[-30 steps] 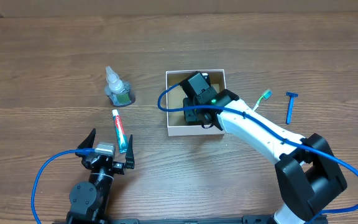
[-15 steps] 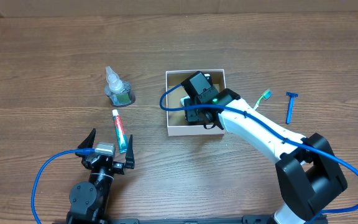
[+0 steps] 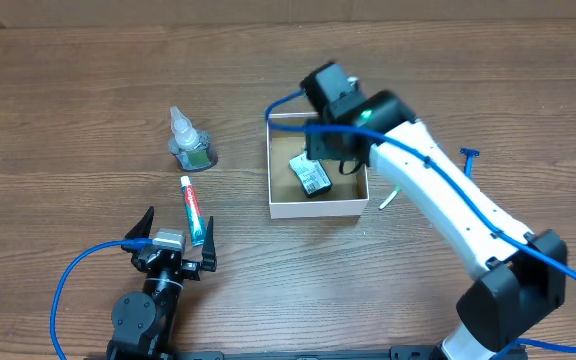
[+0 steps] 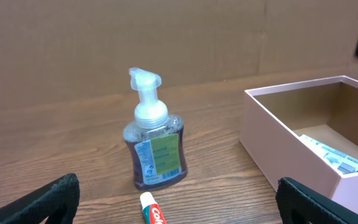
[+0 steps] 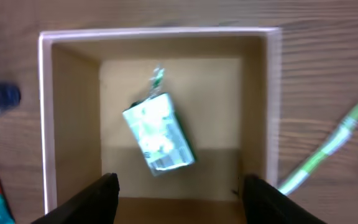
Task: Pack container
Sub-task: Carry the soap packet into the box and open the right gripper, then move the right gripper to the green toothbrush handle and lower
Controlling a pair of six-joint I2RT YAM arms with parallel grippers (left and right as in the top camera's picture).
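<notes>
The left hand point(image 3: 176, 228) hovers well above the near edge of the worktop point(image 3: 68, 100), fingers wide apart and empty. Just beyond it lies a toothpaste tube point(image 3: 195, 211), then an upright soap bottle point(image 3: 190, 142). The container point(image 3: 318, 208) stands mid-worktop with a small packet point(image 3: 311, 176) lying inside. The right hand point(image 5: 182, 198) hangs over it, fingers apart, gripping nothing.

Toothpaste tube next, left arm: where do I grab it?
Grip the toothpaste tube across its middle, coming down from above. It lies flat on the table, long and narrow, so the open left gripper can close across its short width.
</notes>
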